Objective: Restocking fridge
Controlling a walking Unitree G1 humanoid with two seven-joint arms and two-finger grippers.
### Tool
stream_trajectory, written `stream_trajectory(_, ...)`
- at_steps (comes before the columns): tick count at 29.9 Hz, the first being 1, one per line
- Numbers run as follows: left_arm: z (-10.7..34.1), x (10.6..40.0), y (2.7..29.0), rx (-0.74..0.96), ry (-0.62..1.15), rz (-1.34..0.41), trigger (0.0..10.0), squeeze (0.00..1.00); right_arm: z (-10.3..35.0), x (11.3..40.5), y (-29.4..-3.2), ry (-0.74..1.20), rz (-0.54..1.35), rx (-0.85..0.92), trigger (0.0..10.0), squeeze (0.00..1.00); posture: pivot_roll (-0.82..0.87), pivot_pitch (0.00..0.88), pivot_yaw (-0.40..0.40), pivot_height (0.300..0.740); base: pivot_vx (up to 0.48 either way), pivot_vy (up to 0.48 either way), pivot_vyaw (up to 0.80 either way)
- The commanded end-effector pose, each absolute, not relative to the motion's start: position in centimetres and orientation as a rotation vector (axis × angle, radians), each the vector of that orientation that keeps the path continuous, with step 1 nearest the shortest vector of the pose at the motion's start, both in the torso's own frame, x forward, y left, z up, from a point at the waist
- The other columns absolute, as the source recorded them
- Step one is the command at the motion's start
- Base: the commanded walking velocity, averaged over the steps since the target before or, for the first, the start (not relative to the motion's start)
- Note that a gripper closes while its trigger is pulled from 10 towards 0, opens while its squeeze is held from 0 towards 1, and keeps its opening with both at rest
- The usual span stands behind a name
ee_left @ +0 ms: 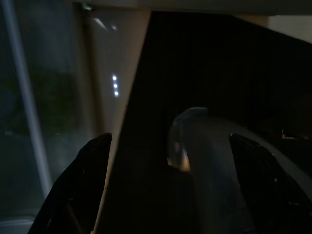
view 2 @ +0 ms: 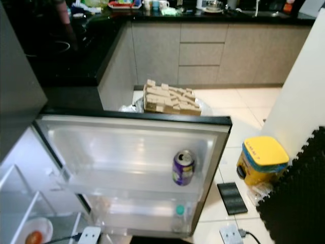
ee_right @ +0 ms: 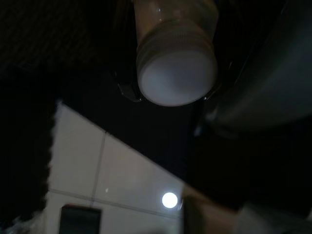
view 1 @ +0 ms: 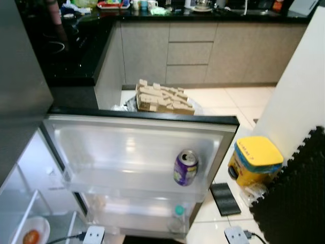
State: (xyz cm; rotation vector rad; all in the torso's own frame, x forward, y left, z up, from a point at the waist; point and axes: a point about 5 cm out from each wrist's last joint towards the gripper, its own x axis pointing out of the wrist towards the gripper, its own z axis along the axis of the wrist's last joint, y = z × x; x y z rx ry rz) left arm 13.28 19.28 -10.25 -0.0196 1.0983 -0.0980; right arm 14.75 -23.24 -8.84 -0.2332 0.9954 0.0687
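Fridge door shelf (view 1: pixel 127 180): upright purple can (view 1: pixel 185 167)

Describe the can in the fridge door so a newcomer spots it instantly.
Start at the open fridge door in the foreground. On its upper shelf, toward the hinge-free edge, stands the purple can, upright with a silver top. The shelf below holds a clear bottle with a teal cap.

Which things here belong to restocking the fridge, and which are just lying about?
Job in hand:
fridge door
purple can
teal-capped bottle
white-capped bottle at the right gripper
plate of food

Lying about:
yellow tub
cardboard stack
black foam mat
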Motion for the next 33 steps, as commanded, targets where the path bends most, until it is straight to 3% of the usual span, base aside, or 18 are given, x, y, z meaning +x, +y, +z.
stream_trajectory(1, -10.3, 13.3, 19.4, -0.025, 1.101, -0.087, 10.0, 0.0, -8.8, 14.6, -23.5, 0.99, 0.048, -0.223, 10.0, 0.0, 0.05, 0.0, -0.005, 0.74, 0.0, 0.0, 0.0)
stream_trajectory(6, -10.3, 13.2, 19.3, -0.024, 1.103, -0.089, 10.0, 0.0, -8.7, 14.8, -23.6, 0.983, 0.045, -0.226, 10.0, 0.0, 0.05, 0.0, -0.005, 0.74, 0.0, 0.0, 0.0)
stream_trajectory(16, -10.3, 13.2, 19.3, -0.022, 1.099, -0.084, 10.0, 0.0, -7.3, 16.2, -26.4, 0.902, -0.109, -0.214, 10.0, 0.0, 0.04, 0.0, -0.006, 0.74, 0.0, 0.0, 0.0)
stream_trajectory(25, -10.2, 13.3, 19.4, -0.018, 1.091, -0.078, 10.0, 0.0, -3.1, 19.3, -31.3, 0.644, -0.327, -0.139, 10.0, 0.0, 0.04, 0.0, -0.005, 0.74, 0.0, 0.0, 0.0)
stream_trajectory(29, -10.2, 13.5, 19.4, -0.025, 1.081, -0.08, 10.0, 0.0, -0.5, 21.1, -33.2, 0.469, -0.379, 0.005, 10.0, 0.0, 0.04, 0.0, -0.006, 0.74, 0.0, 0.0, 0.0)
stream_trajectory(33, -10.2, 13.4, 19.4, -0.03, 1.081, -0.077, 10.0, 0.0, 2.3, 22.9, -34.4, 0.272, -0.309, 0.172, 10.0, 0.0, 0.04, 0.0, -0.006, 0.74, 0.0, 0.0, 0.0)
